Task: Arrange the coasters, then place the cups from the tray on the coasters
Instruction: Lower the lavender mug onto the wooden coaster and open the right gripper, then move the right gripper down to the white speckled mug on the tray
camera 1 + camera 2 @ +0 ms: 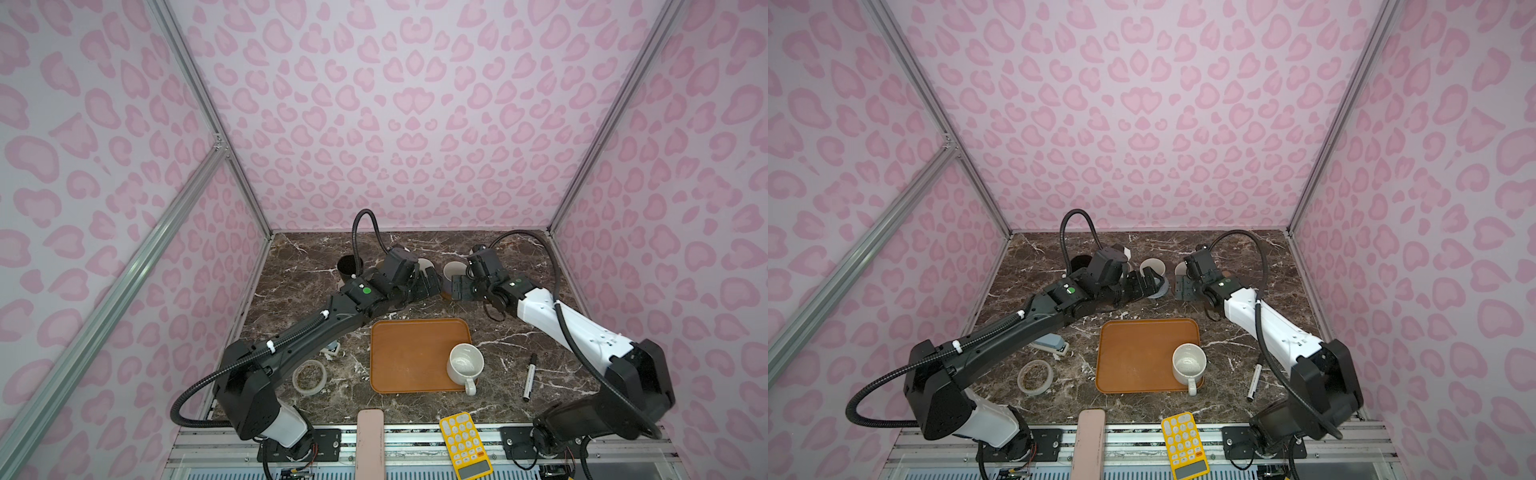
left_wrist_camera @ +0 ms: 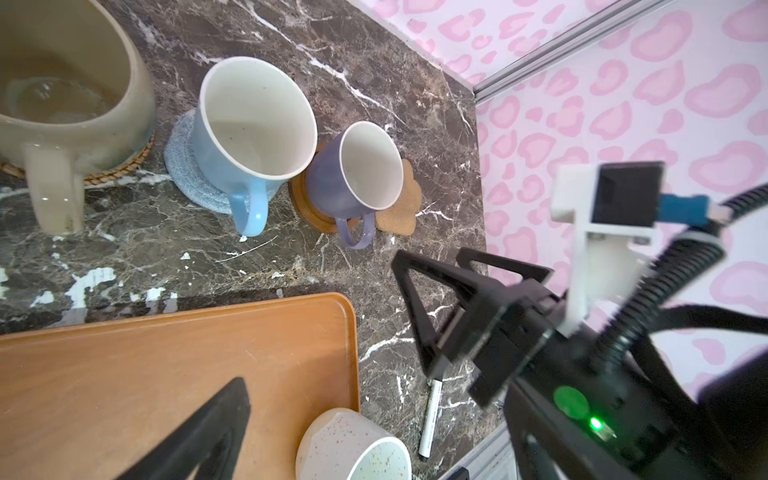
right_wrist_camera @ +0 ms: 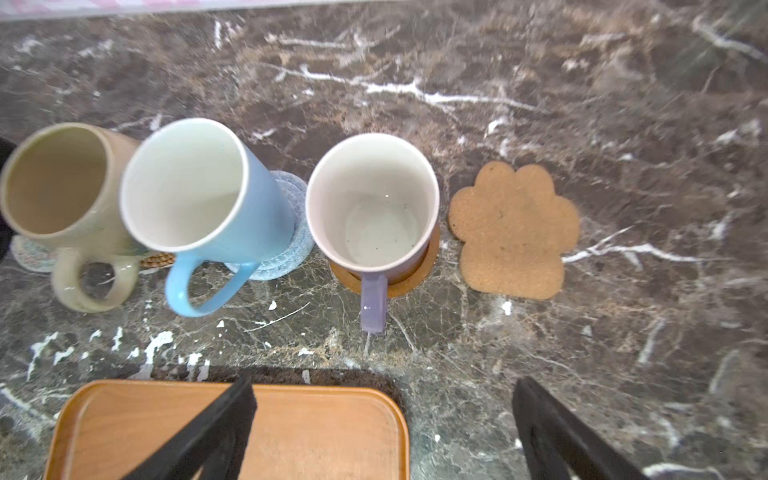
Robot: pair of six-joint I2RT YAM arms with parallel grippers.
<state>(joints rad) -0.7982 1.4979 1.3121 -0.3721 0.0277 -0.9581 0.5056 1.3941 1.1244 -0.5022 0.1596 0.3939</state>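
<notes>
The orange-brown tray [image 1: 407, 357] lies mid-table, and a speckled white cup [image 1: 465, 363] stands at its near right corner. Along the back, the right wrist view shows a cream cup [image 3: 62, 187] on the rattan coaster [image 3: 158, 261]. Beside it are a light blue cup [image 3: 195, 191] on the blue crocheted coaster [image 3: 295, 249] and a lavender cup [image 3: 374, 208] on the brown disc [image 3: 415, 278]. The paw-shaped coaster [image 3: 515, 228] is bare. A black cup [image 1: 349, 268] stands far left. My right gripper [image 3: 384, 386] is open and empty, just short of the lavender cup. My left gripper [image 1: 424, 286] is open near the light blue cup.
A translucent tape ring [image 1: 309, 376] and a stapler [image 1: 1052, 347] lie left of the tray, and a marker [image 1: 530, 376] lies to its right. A yellow calculator [image 1: 463, 444] and a pink bar [image 1: 370, 444] sit at the front edge. Pink walls close in three sides.
</notes>
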